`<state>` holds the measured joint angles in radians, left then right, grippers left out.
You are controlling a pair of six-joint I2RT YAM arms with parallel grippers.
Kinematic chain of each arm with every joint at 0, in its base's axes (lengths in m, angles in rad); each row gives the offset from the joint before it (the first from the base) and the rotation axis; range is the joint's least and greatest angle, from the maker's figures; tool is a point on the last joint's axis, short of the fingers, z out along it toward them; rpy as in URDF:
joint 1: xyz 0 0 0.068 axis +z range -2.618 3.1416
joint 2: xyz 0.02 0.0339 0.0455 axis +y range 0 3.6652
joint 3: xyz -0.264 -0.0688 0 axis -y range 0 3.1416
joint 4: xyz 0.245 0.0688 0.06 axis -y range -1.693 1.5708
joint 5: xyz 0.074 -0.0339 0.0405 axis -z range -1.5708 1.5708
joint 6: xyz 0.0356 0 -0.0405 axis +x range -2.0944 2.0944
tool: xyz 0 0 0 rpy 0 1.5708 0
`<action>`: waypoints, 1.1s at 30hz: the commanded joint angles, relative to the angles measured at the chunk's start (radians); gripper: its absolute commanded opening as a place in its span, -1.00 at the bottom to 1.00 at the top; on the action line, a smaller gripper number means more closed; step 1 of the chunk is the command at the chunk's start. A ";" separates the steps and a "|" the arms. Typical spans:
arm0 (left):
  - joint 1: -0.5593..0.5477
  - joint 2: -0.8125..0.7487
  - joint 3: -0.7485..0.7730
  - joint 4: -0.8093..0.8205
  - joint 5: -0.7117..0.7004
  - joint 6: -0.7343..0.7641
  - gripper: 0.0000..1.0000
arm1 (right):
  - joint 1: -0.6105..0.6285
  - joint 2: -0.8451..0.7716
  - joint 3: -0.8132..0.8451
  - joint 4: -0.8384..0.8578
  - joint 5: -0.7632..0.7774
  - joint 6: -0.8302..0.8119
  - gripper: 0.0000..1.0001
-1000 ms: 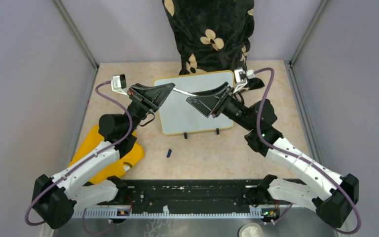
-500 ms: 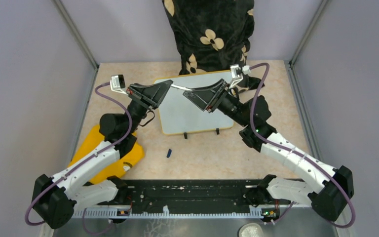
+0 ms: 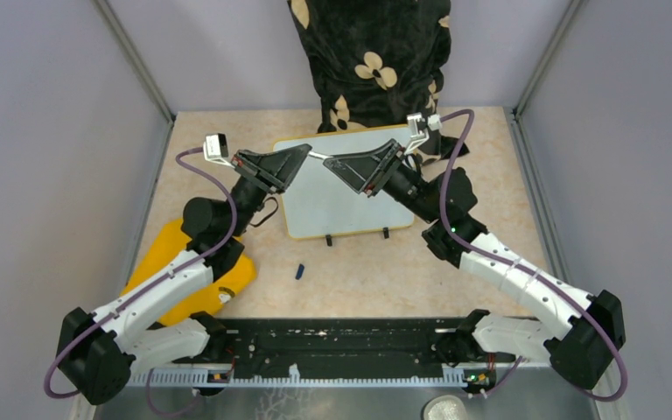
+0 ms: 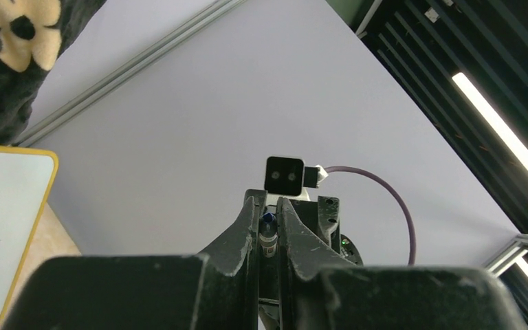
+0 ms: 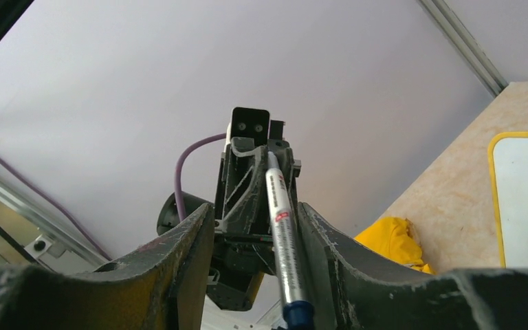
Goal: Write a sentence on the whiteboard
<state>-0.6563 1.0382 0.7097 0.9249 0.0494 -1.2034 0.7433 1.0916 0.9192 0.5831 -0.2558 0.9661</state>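
The left gripper (image 3: 302, 156) is clamped on one end of a white marker (image 5: 283, 230), its two black fingers pressed close together with the barrel pinched between them in the left wrist view. Facing it tip to tip, the right gripper (image 3: 331, 164) has its jaws standing apart on either side of the same marker, with a gap showing between finger and barrel on both sides. The marker's blue end lies deep between those fingers, toward the right wrist. Red print runs along the barrel, too small and blurred to read. Both grippers hang over the far left part of the whiteboard (image 3: 341, 206), which lies flat on the counter (image 3: 385, 271) between the arms. Its yellow-orange rim and two small black feet are in view, and its face reads plain white from above. A small dark blue piece (image 3: 299, 271) lies on the counter just in front of the board, apart from it. A yellow cloth (image 3: 232, 273) sits under the left arm, and a black floral cloth (image 3: 372, 61) hangs at the back. Compared with a second ago, the right gripper has moved up and left along the marker, leaving far less bare barrel between the two grippers, and its arm has swung inward. The left gripper has barely shifted. Board, blue piece and cloths lie as before.
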 commanded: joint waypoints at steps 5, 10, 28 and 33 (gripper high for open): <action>-0.015 -0.021 0.011 -0.082 -0.036 0.052 -1.00 | -0.005 0.013 0.065 0.017 0.013 0.010 -0.10; -0.021 -0.026 0.011 -0.089 -0.040 0.073 -1.00 | -0.005 0.018 0.063 0.021 0.012 0.017 -0.27; -0.029 -0.029 -0.006 -0.104 -0.040 0.066 -1.00 | -0.010 0.009 0.035 0.076 0.018 0.036 -0.48; -0.029 -0.022 -0.009 -0.098 -0.040 0.054 -1.00 | -0.022 0.008 0.010 0.133 0.002 0.073 -0.39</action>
<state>-0.6792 1.0142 0.7097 0.8375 0.0147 -1.1561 0.7353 1.1091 0.9161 0.5774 -0.2340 1.0039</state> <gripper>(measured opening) 0.147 0.276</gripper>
